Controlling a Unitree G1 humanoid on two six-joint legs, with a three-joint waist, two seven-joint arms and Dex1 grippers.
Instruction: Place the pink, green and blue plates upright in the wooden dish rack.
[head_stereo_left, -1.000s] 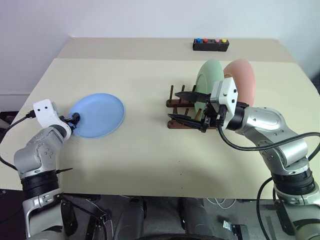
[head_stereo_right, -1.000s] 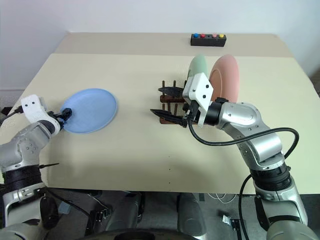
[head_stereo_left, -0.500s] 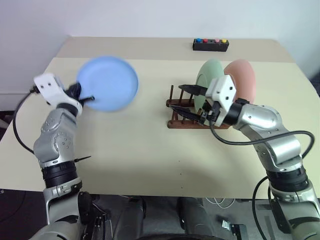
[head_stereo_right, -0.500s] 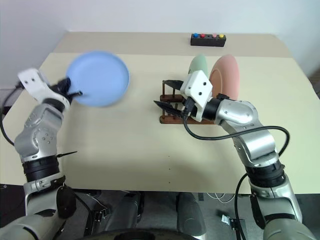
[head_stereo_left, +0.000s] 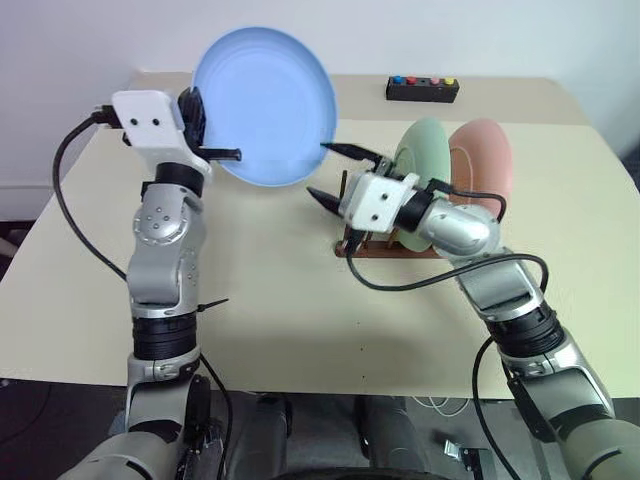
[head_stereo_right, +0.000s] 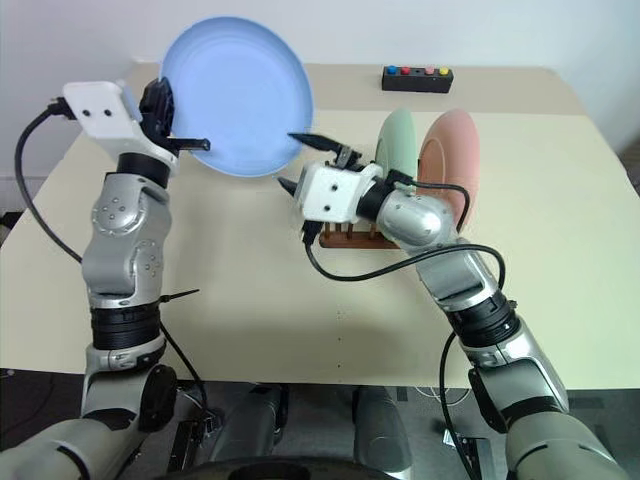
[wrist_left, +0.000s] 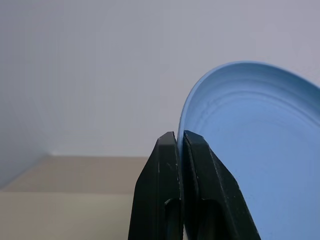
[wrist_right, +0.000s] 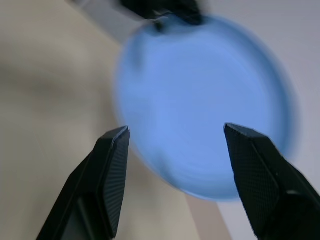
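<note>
Above the table's (head_stereo_left: 280, 300) left side, blue plate (head_stereo_left: 265, 105) raised on edge, rim clenched by left pincer (head_stereo_left: 215, 153); right pincer (head_stereo_left: 335, 175) spread, seemingly for handover; green plate (head_stereo_left: 420, 160), pink plate (head_stereo_left: 485, 165) upright in wooden dish rack (head_stereo_left: 385, 245), right.

The wooden dish rack (head_stereo_left: 352, 245) was largely hidden behind the right gripper (head_stereo_left: 330, 172) and its forearm, so that little more than one end of it could be made out. The lower parts of the green plate (head_stereo_left: 424, 152) and the pink plate (head_stereo_left: 485, 160), standing at the rack, were covered by the same arm. In the right wrist view the blue plate (wrist_right: 205, 107) was blurred; in the left wrist view it was cut off by the picture's edge.
</note>
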